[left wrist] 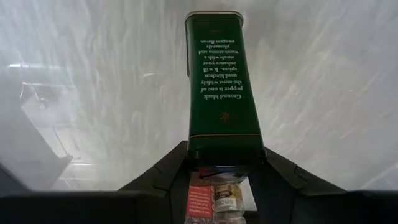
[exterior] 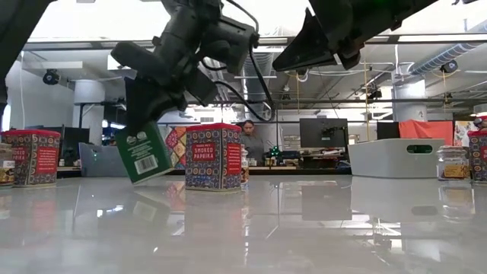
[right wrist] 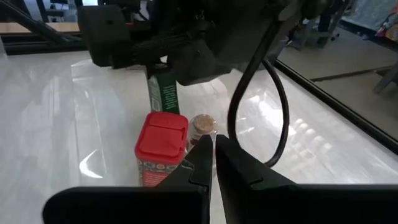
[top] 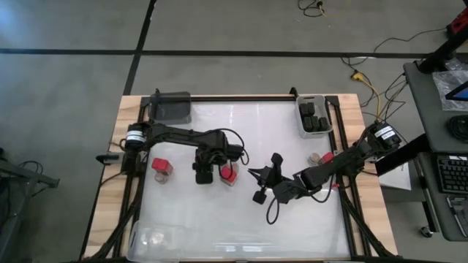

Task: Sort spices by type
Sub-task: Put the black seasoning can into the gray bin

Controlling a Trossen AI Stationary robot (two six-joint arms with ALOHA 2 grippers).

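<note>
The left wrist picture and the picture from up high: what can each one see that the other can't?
Only the left wrist view shows the green tin's printed words about ground black pepper. Only the high view shows the whole table, the grey bin of dark tins, a red tin at the left, and the right tool, shut and empty. Both show the left tool over the white table, but only the wrist view shows the green tin in its grip.

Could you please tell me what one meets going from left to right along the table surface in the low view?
Red tin at the far left → green pepper tin, tilted, held by the left gripper → red smoked paprika tin → grey bin → glass jar → red tin at the right edge.
</note>
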